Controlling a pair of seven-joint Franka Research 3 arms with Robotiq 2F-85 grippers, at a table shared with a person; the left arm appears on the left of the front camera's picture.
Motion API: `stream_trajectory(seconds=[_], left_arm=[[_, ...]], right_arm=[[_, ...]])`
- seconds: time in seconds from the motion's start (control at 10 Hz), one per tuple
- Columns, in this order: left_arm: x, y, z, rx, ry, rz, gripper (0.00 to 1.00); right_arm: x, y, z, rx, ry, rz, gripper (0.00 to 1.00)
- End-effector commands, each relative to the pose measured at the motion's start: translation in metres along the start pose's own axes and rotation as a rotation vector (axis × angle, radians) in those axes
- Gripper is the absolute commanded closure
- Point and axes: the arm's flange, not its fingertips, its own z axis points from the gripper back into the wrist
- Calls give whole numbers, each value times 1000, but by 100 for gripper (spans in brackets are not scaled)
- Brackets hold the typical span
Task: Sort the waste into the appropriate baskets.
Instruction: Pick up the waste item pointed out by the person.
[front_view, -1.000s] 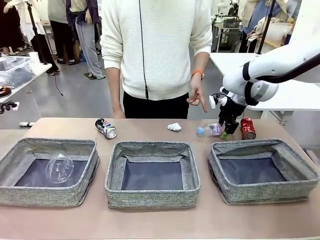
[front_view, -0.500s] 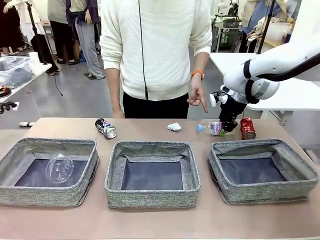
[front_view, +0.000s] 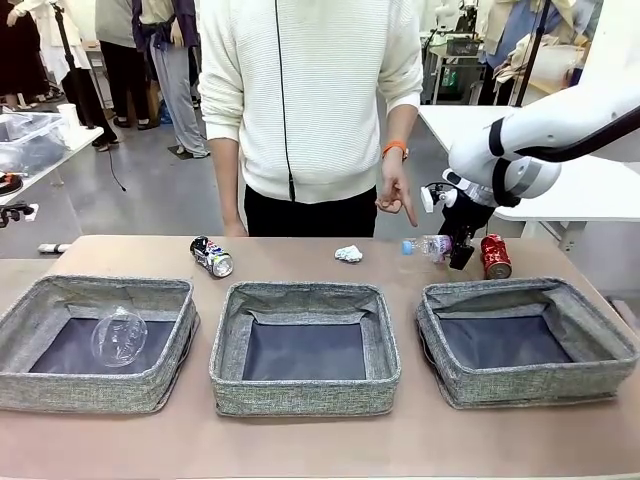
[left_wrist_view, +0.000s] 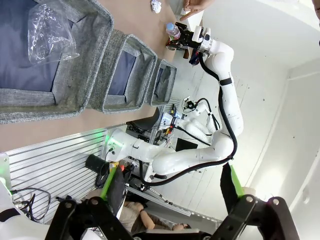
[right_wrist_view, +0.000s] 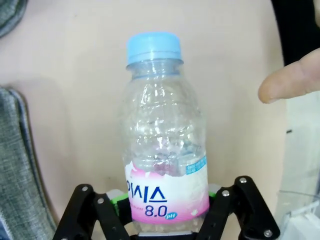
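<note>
1. Worktop (front_view: 300, 445): tan, carries everything below.
2. Person (front_view: 310, 100): stands beyond the middle basket, on the far side. One hand (front_view: 392, 195) hangs with a finger pointing down, just past the bottle's cap, probably to mark that item.
3. Middle basket (front_view: 305, 400): grey woven, dark bottom, nothing in it. Taken as the landmark.
4. Left basket (front_view: 90, 390), right basket (front_view: 530, 385): same make, flanking the middle basket in one row on the robot's side, likely so either arm can reach them.
5. Right fingers (right_wrist_view: 235, 205): beyond and right of the middle basket, closed on the bottle's base end across the label. This grip leaves the cap end free.
6. Left fingers (left_wrist_view: 250, 210): spread wide, holding nothing, high up and well off to the left of the middle basket.
7. Bottle (front_view: 428, 246): clear, blue cap, held level with the cap toward the middle basket's side, seemingly just clear of the worktop. The pink-and-white label reads "8.0 pH" under Korean lettering.
8. Cup (front_view: 119, 337): clear plastic, lying in the left basket. The bottle probably belongs with it.
9. Red can (front_view: 494, 257): on its side, right of the bottle. Print too small to read.
10. Printed can (front_view: 212, 257): on its side, beyond and left of the middle basket. Print unreadable.
11. Wad (front_view: 349, 254): white paper, just beyond the middle basket.
</note>
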Motion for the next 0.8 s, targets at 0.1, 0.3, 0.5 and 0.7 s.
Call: stream_trajectory(seconds=[0.1, 0.3, 0.5, 0.7], left_arm=[[-2, -3, 0, -14, 5, -2, 0], [-2, -3, 0, -14, 5, -2, 0], [-2, -3, 0, -14, 5, -2, 0], [-2, -3, 0, -14, 5, -2, 0]], right_arm=[[-3, 12, 23, -9, 37, -132, 100], [-3, 38, 70, 8, -45, -360, 100], [18, 93, 133, -54, -151, -753, 100], [38, 139, 155, -289, -142, -909, 100]])
